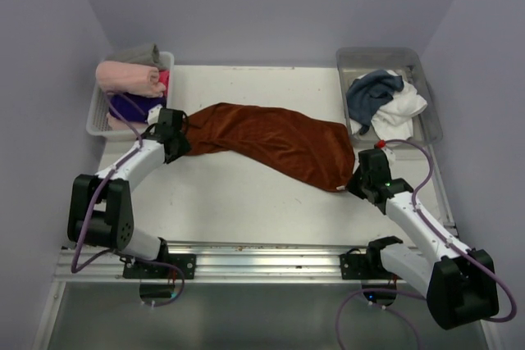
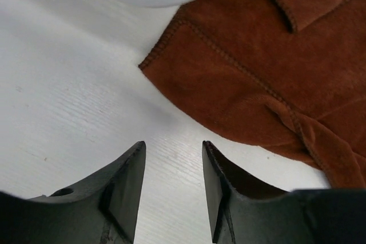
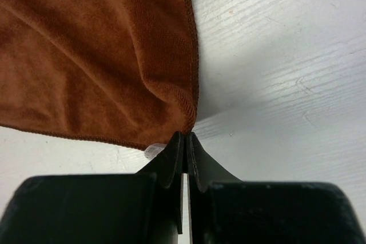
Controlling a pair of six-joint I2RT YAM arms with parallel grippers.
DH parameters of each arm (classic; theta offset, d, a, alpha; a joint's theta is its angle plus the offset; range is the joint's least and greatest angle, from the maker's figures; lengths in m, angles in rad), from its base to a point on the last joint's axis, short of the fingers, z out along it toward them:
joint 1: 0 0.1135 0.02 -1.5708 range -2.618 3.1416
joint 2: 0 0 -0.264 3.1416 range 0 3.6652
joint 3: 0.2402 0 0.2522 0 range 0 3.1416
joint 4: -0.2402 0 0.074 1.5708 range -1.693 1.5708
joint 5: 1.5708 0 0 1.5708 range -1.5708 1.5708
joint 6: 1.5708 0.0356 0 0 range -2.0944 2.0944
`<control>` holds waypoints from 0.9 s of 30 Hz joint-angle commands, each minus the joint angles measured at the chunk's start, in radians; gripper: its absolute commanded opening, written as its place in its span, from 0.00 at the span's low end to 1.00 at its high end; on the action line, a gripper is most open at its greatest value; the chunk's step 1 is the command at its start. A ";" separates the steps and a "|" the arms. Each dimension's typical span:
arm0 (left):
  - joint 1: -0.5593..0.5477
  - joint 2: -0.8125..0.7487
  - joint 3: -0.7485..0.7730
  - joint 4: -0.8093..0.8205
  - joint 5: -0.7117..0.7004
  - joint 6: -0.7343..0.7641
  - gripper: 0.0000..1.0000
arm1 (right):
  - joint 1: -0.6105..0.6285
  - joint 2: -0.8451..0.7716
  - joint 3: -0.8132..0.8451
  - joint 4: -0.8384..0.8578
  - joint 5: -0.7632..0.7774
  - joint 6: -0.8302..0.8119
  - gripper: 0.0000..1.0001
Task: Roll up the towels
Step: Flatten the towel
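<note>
The right claw [image 3: 186, 136] is pressed shut on one corner of the rust-brown towel [image 1: 271, 141]. The hemmed edge is pinched between its fingertips, and a small white tag [image 3: 151, 151] pokes out just to their left. From that corner the towel spreads ahead and to the claw's left, lying on the white table [image 1: 246, 202] in a long, loosely wrinkled diagonal that reaches the other arm. Bare table lies ahead and to the right of this claw. The left claw [image 2: 173, 148] stands moderately open and holds nothing, with only table showing between its fingers. The towel's other end lies just ahead and to its right: a stitched corner is near the fingertips but apart from them, and a twisted fold sits farther right. Ahead of this claw, past that corner, is the curved rim of a white basket [image 1: 97, 117], close enough to crowd the space in front. The basket holds a pale pink roll [image 1: 127, 78], a purple roll [image 1: 131, 106] and a grey cloth [image 1: 141, 53]. Well beyond the right claw, a clear bin [image 1: 379, 52] holds the slate-blue towel [image 1: 369, 92] and the white towel [image 1: 404, 108], crumpled and touching each other.
</note>
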 commanded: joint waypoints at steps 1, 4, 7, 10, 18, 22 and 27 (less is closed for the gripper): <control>0.041 0.028 0.059 -0.007 -0.046 -0.064 0.49 | -0.004 -0.011 0.034 0.030 -0.013 -0.010 0.00; 0.040 0.080 0.105 0.018 -0.024 -0.052 0.49 | -0.003 -0.003 0.037 0.032 -0.016 -0.010 0.00; 0.037 0.141 0.155 0.061 0.022 -0.009 0.45 | -0.003 -0.002 0.039 0.037 -0.023 -0.010 0.00; 0.003 0.198 0.208 0.064 0.030 0.015 0.45 | -0.003 -0.003 0.042 0.032 -0.023 -0.010 0.00; -0.069 0.302 0.271 0.084 0.066 0.043 0.48 | -0.003 0.004 0.045 0.032 -0.029 -0.010 0.00; -0.069 0.335 0.306 0.084 0.086 0.060 0.45 | -0.003 0.010 0.043 0.037 -0.030 -0.013 0.00; -0.074 0.394 0.346 0.061 0.105 0.065 0.42 | -0.004 0.020 0.043 0.043 -0.039 -0.010 0.00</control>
